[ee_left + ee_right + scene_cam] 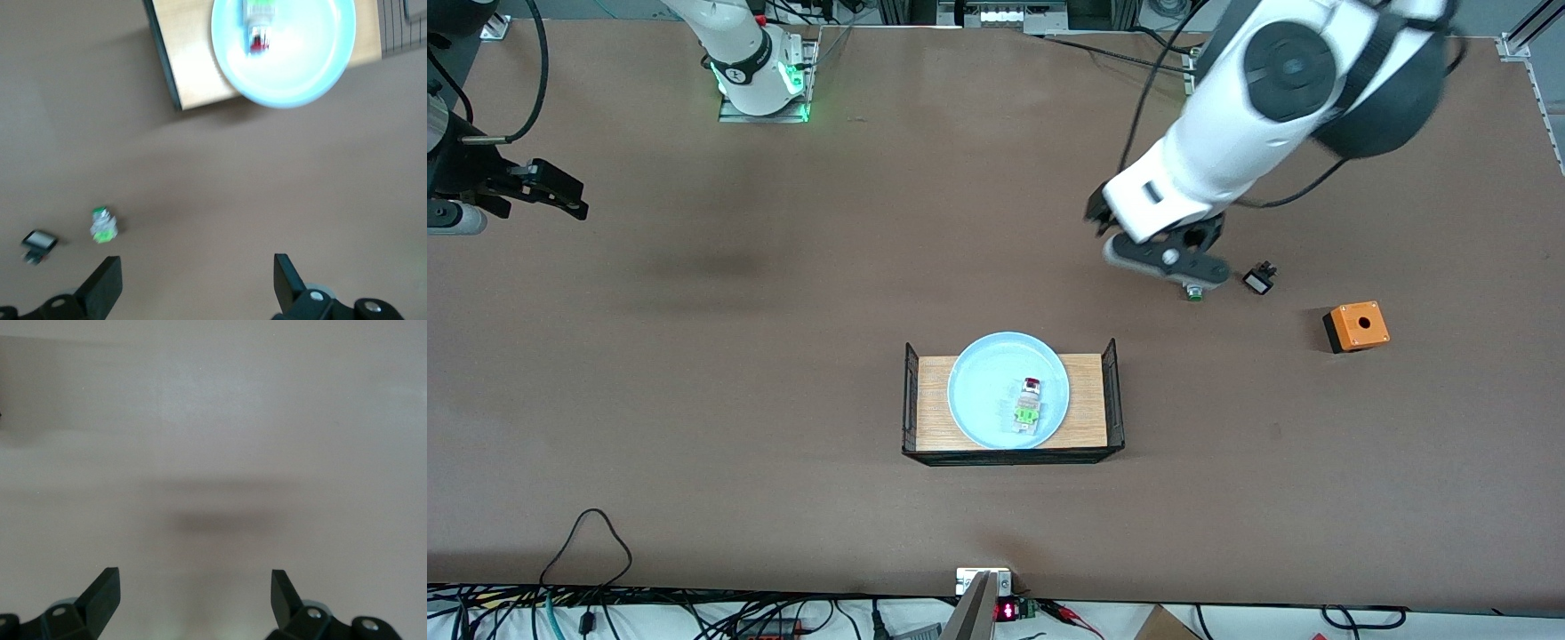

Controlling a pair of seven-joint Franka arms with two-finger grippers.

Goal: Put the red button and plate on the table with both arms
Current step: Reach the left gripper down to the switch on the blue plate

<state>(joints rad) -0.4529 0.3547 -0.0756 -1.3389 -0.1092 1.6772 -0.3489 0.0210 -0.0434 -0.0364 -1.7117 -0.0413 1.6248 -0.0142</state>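
The pale blue plate [996,400] rests on a small wood-grain tray [1089,400] in the middle of the brown table [694,400]. The red button [1030,402] lies in the plate, its dark red cap pointing toward the robots. In the left wrist view the plate [300,67] and red button [259,30] show too. My left gripper [1165,258] [198,280] hangs open and empty over bare table, between the tray and the left arm's base. My right gripper [560,191] [195,597] waits open over bare table at the right arm's end.
A green-capped button part [1193,292] [103,225] stands just under the left gripper. A small black part [1260,279] [39,241] lies beside it. An orange box with a hole [1356,325] sits toward the left arm's end. The tray has black mesh ends [911,396].
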